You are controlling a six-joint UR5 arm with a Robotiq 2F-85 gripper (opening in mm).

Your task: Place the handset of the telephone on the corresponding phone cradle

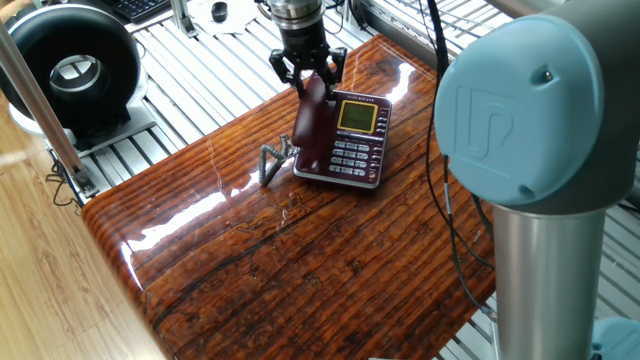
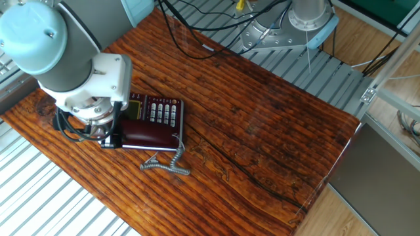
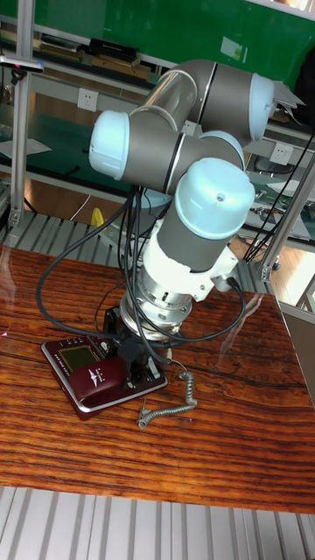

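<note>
The dark maroon telephone (image 1: 352, 140) lies on the wooden table with its yellow-green screen (image 1: 357, 116) and keypad (image 2: 161, 113) showing. The maroon handset (image 1: 309, 128) lies lengthwise over the phone's left side, covering the phone cradle, which is hidden under it. My gripper (image 1: 309, 76) is shut on the handset's far end, a black finger on each side. In the other fixed view the handset (image 2: 149, 134) stretches along the phone's near edge, and the wrist hides most of the gripper (image 2: 111, 136). The grey coiled cord (image 1: 272, 160) trails onto the table beside the phone.
A round black device (image 1: 72, 70) stands on the slatted metal bench beyond the table's left corner. Black cables (image 2: 197, 39) run over the far part of the table. The arm's large blue-grey joint (image 1: 520, 110) blocks the right of one fixed view.
</note>
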